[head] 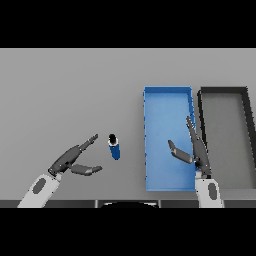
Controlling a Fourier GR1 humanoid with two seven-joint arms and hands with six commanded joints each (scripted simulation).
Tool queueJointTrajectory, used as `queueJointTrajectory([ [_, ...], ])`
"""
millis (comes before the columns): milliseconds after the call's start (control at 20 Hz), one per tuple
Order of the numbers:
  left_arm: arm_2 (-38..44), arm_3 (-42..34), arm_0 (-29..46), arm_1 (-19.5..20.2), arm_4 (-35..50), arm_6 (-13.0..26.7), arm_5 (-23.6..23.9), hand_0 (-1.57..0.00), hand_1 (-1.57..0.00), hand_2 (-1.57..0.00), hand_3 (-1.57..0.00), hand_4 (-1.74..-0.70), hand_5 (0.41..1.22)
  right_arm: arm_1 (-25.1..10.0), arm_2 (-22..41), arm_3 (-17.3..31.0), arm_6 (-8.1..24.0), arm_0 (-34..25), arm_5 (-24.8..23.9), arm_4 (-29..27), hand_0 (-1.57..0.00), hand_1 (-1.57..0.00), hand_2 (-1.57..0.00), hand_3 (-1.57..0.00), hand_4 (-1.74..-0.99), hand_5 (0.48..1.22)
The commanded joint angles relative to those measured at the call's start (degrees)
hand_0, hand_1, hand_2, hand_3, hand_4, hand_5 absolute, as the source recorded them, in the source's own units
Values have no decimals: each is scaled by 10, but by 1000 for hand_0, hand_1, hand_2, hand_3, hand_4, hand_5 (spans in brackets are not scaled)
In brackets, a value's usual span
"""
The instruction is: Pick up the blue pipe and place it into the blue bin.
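Blue pipe (114,146) upright on tabletop (70,95), axis vertical, dark end up, bare grey all round. Left hand (75,159) spread wide just beside it. Blue bin (168,139) right; right hand (194,150) over it, fingers straight. Dark bin (226,137) alongside.

Even, flat light on the grey table (60,90); no glare; faint shadows.

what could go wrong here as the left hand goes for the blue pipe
The blue pipe stands apart from the open left hand; a sideways brush from the fingers could tip or roll it. The right hand hangs over the blue bin, so it may block the drop. A dark bin sits beside it, inviting misplacement.
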Motion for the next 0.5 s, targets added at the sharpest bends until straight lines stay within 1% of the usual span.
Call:
queueJointTrajectory([
  [0, -4, -1, -3, -6, 0, -1, -1, 1, 1, 1, 1, -1144, 452, -2, -4, 6, 4, -4, 1, -2, 1, 1, 1, 1, -1205, 618],
  [50, -11, 13, -17, -25, -6, 5, 3, 1, 1, 1, 1, -1146, 451, -2, -4, 8, 2, -5, 0, -1, 1, 1, 1, 1, -1213, 625],
  [150, -19, 30, -22, -44, -13, -9, 2, 1, 1, 1, 1, -1151, 456, -2, -6, 6, 0, -1, 1, -4, 1, 1, 1, 1, -1217, 626],
  [250, -28, 53, -38, -77, -30, -17, 17, 1, 1, 1, 1, -1155, 460, -2, -3, 1, 7, 2, 2, -2, 1, 1, 1, 1, -1211, 622],
  [300, -31, 62, -50, -94, -34, -9, 24, 1, 1, 1, 1, -1152, 460, -3, -3, 1, 8, 2, 2, 0, 1, 1, 1, 1, -1201, 620],
  [400, -31, 87, -64, -112, -35, -15, 25, 1, 1, 1, 1, -1145, 460, -7, -6, -4, 9, 7, 2, -1, 1, 1, 1, 1, -1205, 625],
  [450, -35, 106, -74, -126, -42, -18, 26, 1, 1, 1, 1, -1134, 459, -2, -1, -7, 7, 9, 2, 0, 1, 1, 1, 1, -1210, 631],
])
